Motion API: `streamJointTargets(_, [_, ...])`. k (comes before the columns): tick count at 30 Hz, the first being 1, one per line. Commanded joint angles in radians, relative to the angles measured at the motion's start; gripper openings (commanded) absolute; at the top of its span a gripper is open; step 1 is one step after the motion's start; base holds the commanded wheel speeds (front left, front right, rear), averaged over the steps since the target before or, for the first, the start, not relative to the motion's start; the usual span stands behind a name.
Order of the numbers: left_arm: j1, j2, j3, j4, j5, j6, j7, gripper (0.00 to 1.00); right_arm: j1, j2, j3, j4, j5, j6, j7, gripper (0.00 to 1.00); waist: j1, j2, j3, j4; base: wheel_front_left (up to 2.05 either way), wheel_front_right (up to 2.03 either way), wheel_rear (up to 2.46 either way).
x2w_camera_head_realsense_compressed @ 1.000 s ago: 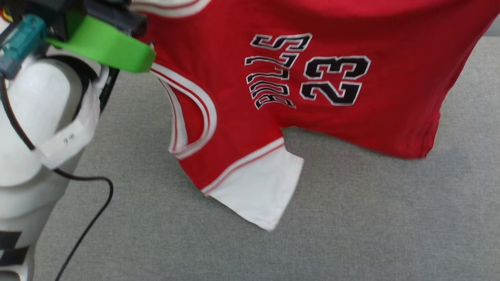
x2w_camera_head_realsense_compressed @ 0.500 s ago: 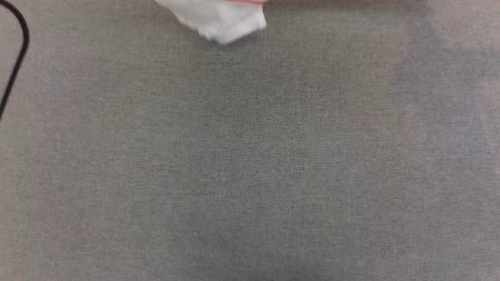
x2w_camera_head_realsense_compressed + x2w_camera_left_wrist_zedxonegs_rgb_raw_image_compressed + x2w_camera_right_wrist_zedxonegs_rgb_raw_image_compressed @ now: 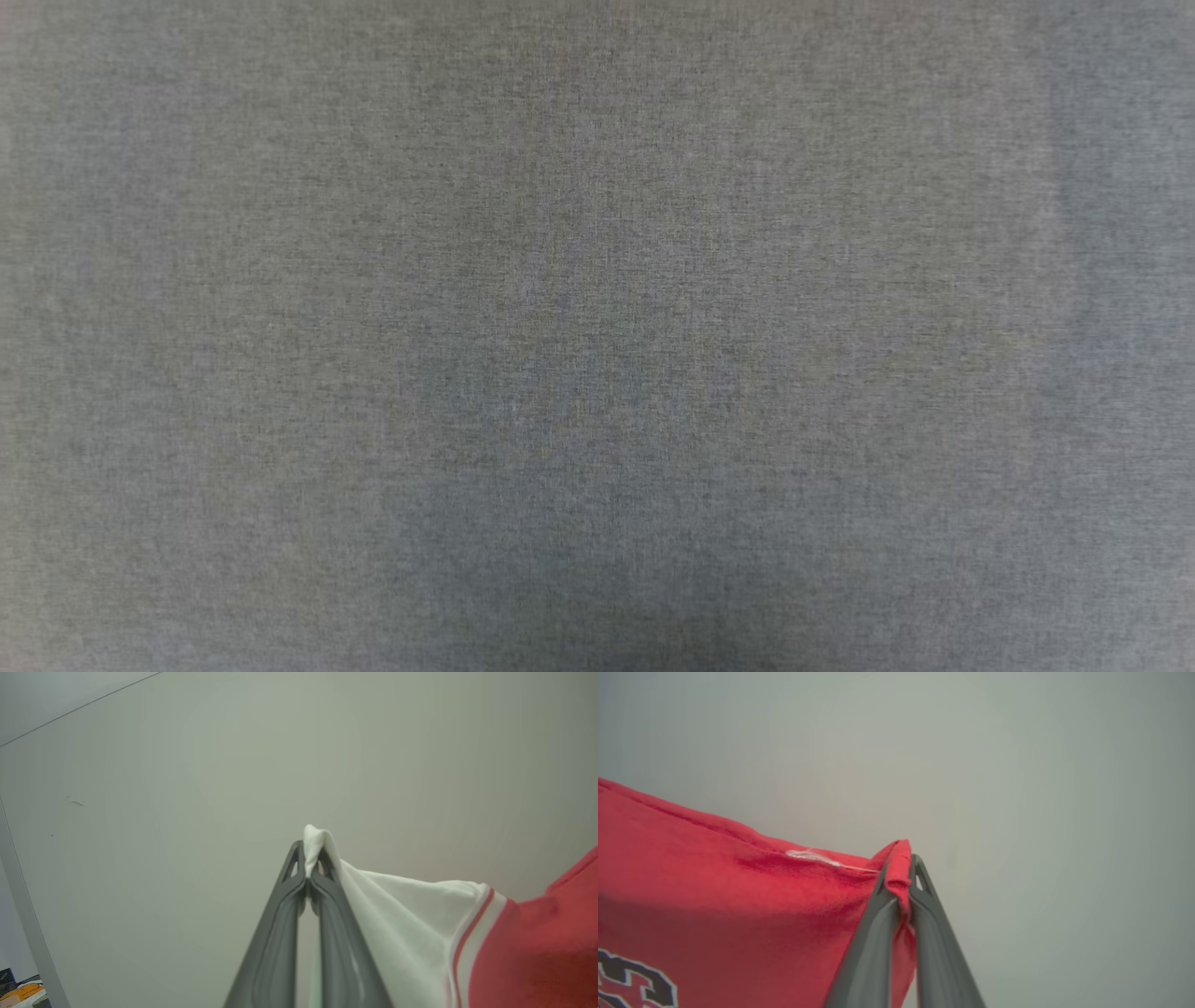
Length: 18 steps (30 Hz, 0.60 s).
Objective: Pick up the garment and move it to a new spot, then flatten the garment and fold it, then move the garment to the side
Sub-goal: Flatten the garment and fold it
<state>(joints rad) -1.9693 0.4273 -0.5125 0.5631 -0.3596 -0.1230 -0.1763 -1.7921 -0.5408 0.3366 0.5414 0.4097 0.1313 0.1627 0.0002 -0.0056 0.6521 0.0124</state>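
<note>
The red basketball T-shirt (image 3: 537, 952) is held up off any surface, pinched at two places. In the left wrist view the left gripper (image 3: 308, 858) is clenched on the edge of the white sleeve (image 3: 411, 924), its dark fingers (image 3: 275, 942) pressed together, with a small fold of white cloth poking out past the tips. From there the sleeve drapes over the right-hand finger and runs off to the right of the fingers, through the white-and-red striped trim (image 3: 472, 933) into the red body. In the right wrist view the right gripper (image 3: 901, 868) is likewise clamped tight on a rolled red edge of the shirt (image 3: 738, 896), and the cloth spreads to the left of its fingers (image 3: 934, 952), with part of the black, white-outlined print (image 3: 630, 975) low on that side. Behind both grips stands a plain pale wall (image 3: 187, 788). The head view looks onto a grey woven surface (image 3: 597, 336).
</note>
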Motion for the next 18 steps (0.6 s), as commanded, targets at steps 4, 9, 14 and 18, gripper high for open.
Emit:
streamJointTargets(4, [0.025, -0.006, -0.019, 0.05, -0.024, -0.005, -0.033, 0.0, 0.014, 0.015, 0.062, 0.056, 0.013, -0.001, -0.038, 0.0, -0.0002, 0.0056, 0.026, 0.004, 0.0, 0.0, 0.0])
streamJointTargets(9, [0.116, 0.002, -0.037, 0.086, -0.05, -0.006, -0.06, 0.0, 0.086, 0.03, 0.13, 0.085, 0.046, -0.001, -0.076, 0.0, -0.0002, 0.0056, 0.019, 0.001, 0.0, 0.0, 0.0])
streamJointTargets(14, [0.26, 0.028, -0.019, 0.075, -0.085, -0.006, -0.079, 0.0, 0.176, 0.025, 0.183, 0.096, 0.086, -0.001, -0.104, 0.0, -0.0002, 0.0056, -0.011, -0.001, 0.0, 0.0, 0.0])
streamJointTargets(18, [0.416, 0.047, -0.013, 0.03, -0.1, 0.001, -0.084, 0.0, 0.268, 0.017, 0.228, 0.096, 0.132, -0.001, -0.124, 0.0, -0.0002, 0.0056, -0.051, 0.004, 0.0, 0.0, 0.0])
